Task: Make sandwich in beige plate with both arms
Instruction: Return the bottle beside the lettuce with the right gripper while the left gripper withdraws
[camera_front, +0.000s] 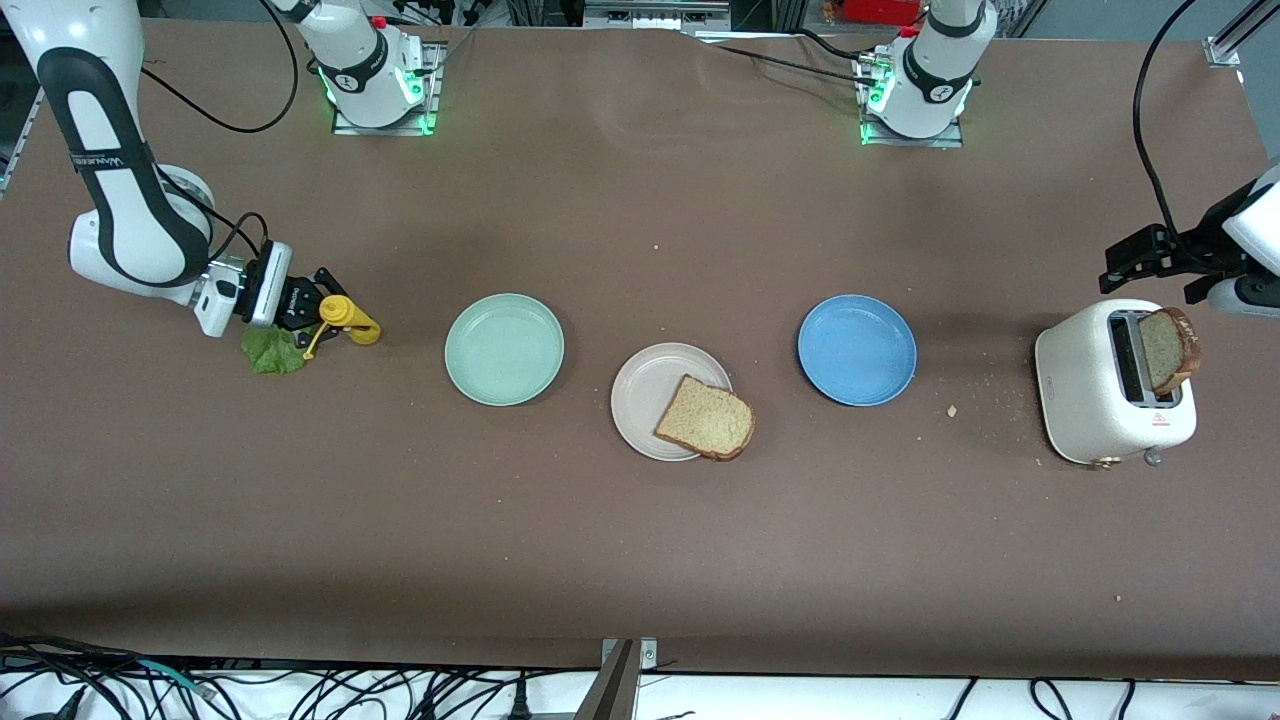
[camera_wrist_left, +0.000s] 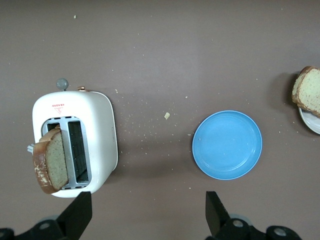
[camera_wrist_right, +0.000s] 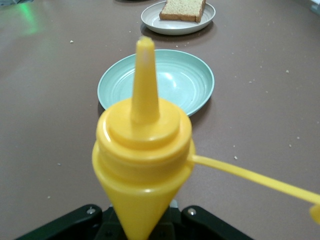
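The beige plate (camera_front: 640, 390) lies mid-table, and one slice of brown-crusted bread (camera_front: 705, 418) on it hangs over the rim. A second slice (camera_front: 1172, 350) stands up out of a white toaster (camera_front: 1095, 395) at the left arm's end. The green lettuce leaf (camera_front: 272, 352) lies on the table at the right arm's end. Just above that leaf, my right gripper (camera_front: 312, 305) is shut on a yellow squeeze bottle (camera_wrist_right: 142, 150), nozzle pointing up and cap dangling on its strap. My left gripper (camera_wrist_left: 148, 202) hangs open and empty over the table by the toaster (camera_wrist_left: 95, 130).
A mint-green plate (camera_front: 504, 349) sits between the lettuce and the beige plate. A blue plate (camera_front: 857, 349) sits between the beige plate and the toaster. Crumbs dot the brown table around the toaster.
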